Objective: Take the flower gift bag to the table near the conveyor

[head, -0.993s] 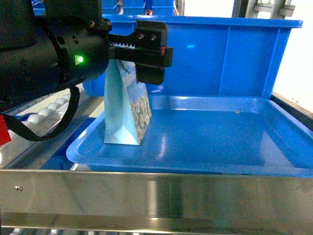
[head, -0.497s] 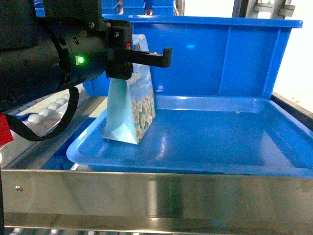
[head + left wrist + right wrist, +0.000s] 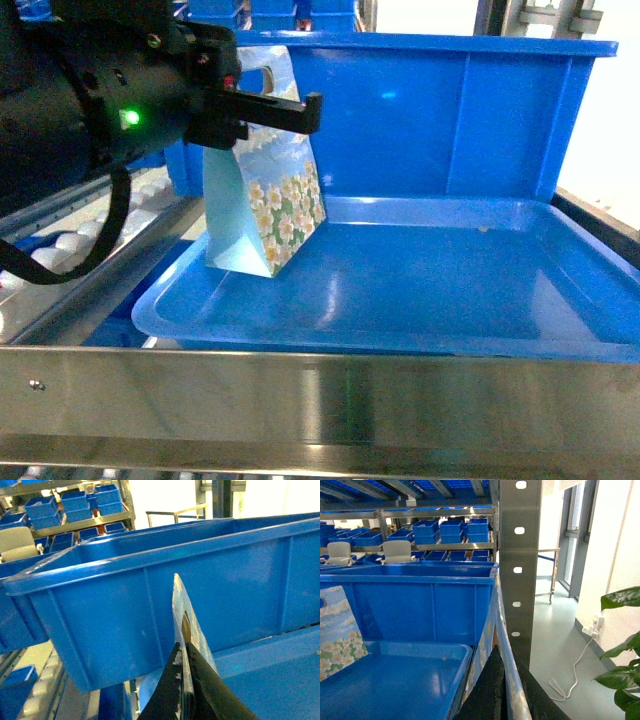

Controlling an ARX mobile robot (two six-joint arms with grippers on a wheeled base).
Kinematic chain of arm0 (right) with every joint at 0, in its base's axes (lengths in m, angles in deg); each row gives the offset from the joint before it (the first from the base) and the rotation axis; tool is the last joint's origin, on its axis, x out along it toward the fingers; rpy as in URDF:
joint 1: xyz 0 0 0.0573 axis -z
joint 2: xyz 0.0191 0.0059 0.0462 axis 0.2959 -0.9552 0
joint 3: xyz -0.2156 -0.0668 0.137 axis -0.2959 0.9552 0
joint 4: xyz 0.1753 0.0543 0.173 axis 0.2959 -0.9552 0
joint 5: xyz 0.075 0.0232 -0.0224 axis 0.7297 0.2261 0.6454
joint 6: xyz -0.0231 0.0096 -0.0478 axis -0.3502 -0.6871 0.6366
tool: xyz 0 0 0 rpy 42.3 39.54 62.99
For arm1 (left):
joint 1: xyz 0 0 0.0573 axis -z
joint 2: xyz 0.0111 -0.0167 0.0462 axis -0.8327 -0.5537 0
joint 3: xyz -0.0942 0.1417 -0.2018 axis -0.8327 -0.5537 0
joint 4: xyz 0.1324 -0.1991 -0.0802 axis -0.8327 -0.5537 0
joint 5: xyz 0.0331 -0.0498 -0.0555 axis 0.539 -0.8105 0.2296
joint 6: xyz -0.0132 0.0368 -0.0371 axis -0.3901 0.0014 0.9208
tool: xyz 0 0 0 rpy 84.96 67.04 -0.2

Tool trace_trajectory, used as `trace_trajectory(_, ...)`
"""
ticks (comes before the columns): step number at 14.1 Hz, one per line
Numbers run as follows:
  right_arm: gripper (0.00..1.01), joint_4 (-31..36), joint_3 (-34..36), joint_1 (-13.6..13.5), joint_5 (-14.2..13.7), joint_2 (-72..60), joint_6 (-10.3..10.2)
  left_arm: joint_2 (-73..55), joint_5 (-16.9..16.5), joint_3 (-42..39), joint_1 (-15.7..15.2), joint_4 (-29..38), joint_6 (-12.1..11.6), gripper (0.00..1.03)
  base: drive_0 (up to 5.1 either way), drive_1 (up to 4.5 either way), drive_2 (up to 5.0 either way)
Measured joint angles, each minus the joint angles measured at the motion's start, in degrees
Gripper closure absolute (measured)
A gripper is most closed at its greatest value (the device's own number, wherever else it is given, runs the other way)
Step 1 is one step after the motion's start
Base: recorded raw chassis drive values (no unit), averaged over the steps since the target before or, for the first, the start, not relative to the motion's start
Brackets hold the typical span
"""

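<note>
Blue storage bins [image 3: 452, 530] fill the steel shelving at the back of the room, and a perforated steel upright [image 3: 519, 565] stands beside a bright walkway with a green plant [image 3: 622, 645] at its edge. Nearer, a shiny blue plastic tray [image 3: 420, 290] sits behind a brushed steel rail [image 3: 320, 405], with a tall blue bin [image 3: 450, 110] just behind it. White rollers of the conveyor [image 3: 75, 235] run down the left side, beside the tray.

At the tray's left end is the flower gift bag [image 3: 270, 195], pale turquoise on its narrow side and printed with white and yellow daisies under a cloudy sky on its broad face. It leans slightly, and whether its bottom edge touches the tray floor or hangs just above it cannot be told. The left claw [image 3: 262, 105] reaches in from the left at the bag's top, one dark finger lying across the bag just under its cut-out handle. In the left wrist view the two black fingers [image 3: 172, 692] are pinched together on the bag's thin upper edge [image 3: 185, 620], so this claw is clenched on the bag.

The right claw [image 3: 502, 690] shows dark fingers pressed close on a thin flower-printed sheet edge that rises up the frame; what that sheet is cannot be told.
</note>
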Motion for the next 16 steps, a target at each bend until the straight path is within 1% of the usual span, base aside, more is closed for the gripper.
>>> trace_trajectory(1, 0.99, 0.0, 0.0, 0.0, 0.0, 0.0, 0.0, 1.5, -1.1, -0.3, -1.5, -0.1, 0.3, 1.01, 0.0, 0.00, 0.0)
trace_trajectory(2, 0.99, 0.0, 0.0, 0.0, 0.0, 0.0, 0.0, 9.2, -4.0, -1.7, -7.0, 0.8, 0.8, 1.01, 0.0, 0.00, 0.0)
trace_trajectory(3, 0.99, 0.0, 0.0, 0.0, 0.0, 0.0, 0.0, 24.3, -7.1, -8.8, -13.2, -2.3, 1.7, 1.01, 0.0, 0.00, 0.0)
trace_trajectory(4, 0.99, 0.0, 0.0, 0.0, 0.0, 0.0, 0.0, 43.2, -4.0, -19.2, -15.7, -12.0, 2.1, 1.01, 0.0, 0.00, 0.0)
trace_trajectory(5, 0.99, 0.0, 0.0, 0.0, 0.0, 0.0, 0.0, 51.6, -0.6, -22.3, -13.1, -17.2, 1.7, 1.01, 0.0, 0.00, 0.0)
trace_trajectory(6, 0.99, 0.0, 0.0, 0.0, 0.0, 0.0, 0.0, 54.2, 0.9, -23.6, -11.2, -17.7, 1.5, 1.01, -4.7, 2.38, 2.4)
trace_trajectory(7, 0.99, 0.0, 0.0, 0.0, 0.0, 0.0, 0.0, 55.1, 2.0, -24.1, -9.7, -18.7, 1.8, 1.01, -4.7, 2.43, 2.4)
trace_trajectory(16, 0.99, 0.0, 0.0, 0.0, 0.0, -0.1, 0.0, 54.8, 2.5, -24.1, -9.6, -18.8, 1.8, 1.01, -4.8, 2.61, 2.6)
